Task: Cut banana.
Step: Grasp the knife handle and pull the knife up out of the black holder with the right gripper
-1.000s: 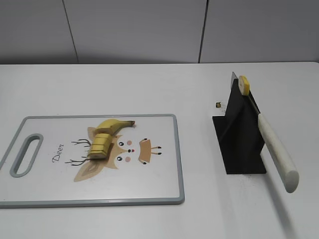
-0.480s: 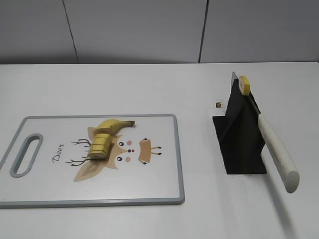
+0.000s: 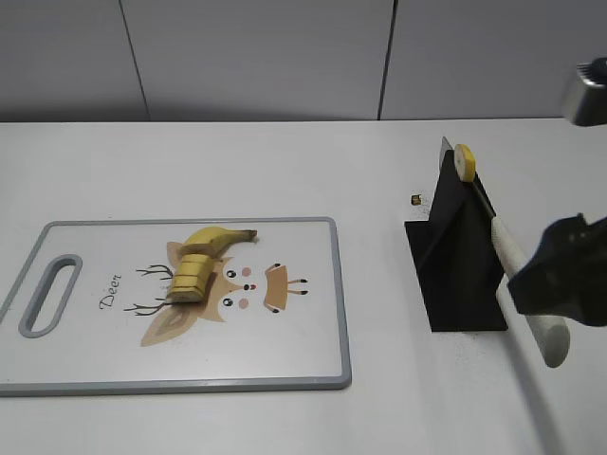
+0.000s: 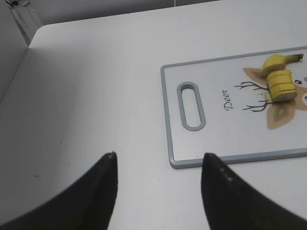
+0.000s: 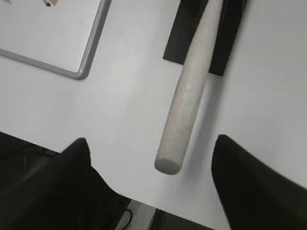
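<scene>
The banana [image 3: 201, 258] lies on the white cutting board [image 3: 294, 351], a curved yellow stub with a dark stem tip and a row of thick cut slices; it also shows in the left wrist view [image 4: 278, 76]. A knife with a white handle [image 3: 526, 299] rests in a black stand [image 3: 455, 275], with a loose banana slice [image 3: 464, 161] at the top. My right gripper [image 5: 151, 143] is open, its fingers either side of the handle's end [image 5: 184, 115], not touching it. My left gripper [image 4: 158, 160] is open and empty over the table, left of the board.
The board [image 4: 216, 143] has a grey rim, a handle slot [image 4: 191, 105] and a deer drawing. A small dark crumb [image 3: 415, 200] lies left of the stand. The table's front edge [image 5: 144, 199] is right below the right gripper.
My right arm has come into the exterior view from the right and now stands by the knife handle. The banana, board and knife have not moved.
</scene>
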### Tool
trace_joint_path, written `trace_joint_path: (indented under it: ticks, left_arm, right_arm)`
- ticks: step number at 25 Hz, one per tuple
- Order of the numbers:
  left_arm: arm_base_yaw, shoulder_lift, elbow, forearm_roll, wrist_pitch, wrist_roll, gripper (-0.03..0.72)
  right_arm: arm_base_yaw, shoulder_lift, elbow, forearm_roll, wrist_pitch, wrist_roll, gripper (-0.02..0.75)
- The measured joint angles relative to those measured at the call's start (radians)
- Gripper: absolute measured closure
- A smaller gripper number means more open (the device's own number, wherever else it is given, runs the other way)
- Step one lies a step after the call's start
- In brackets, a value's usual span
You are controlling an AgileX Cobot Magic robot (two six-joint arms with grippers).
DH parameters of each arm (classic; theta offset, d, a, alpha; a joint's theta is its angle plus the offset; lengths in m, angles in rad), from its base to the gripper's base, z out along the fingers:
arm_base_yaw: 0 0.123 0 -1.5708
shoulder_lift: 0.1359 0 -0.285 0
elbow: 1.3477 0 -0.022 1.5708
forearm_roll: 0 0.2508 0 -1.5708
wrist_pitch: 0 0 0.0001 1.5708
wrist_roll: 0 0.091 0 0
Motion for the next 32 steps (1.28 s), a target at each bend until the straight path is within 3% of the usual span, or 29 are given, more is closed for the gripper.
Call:
trace_joint_path:
  ticks: [14,20,24,32]
  left_arm:
    - [0.0,0.0,0.0,-0.001,0.0,0.0,0.145]
    - [0.0,0.0,0.0,-0.001,0.0,0.0,0.145]
    - [0.0,0.0,0.0,-0.001,0.0,0.0,0.145]
    - [0.0,0.0,0.0,-0.001,0.0,0.0,0.145]
  right_arm:
    - [0.0,0.339,-0.053,-0.068,-0.001,0.144,0.173]
    - [0.0,0.359,-0.053,-0.073,-0.009,0.183,0.314]
    - [0.0,0.36,-0.053,-0.094,0.0,0.196,0.545]
    - [-0.001,0.348,-0.053,-0.101,0.005,0.258,0.57]
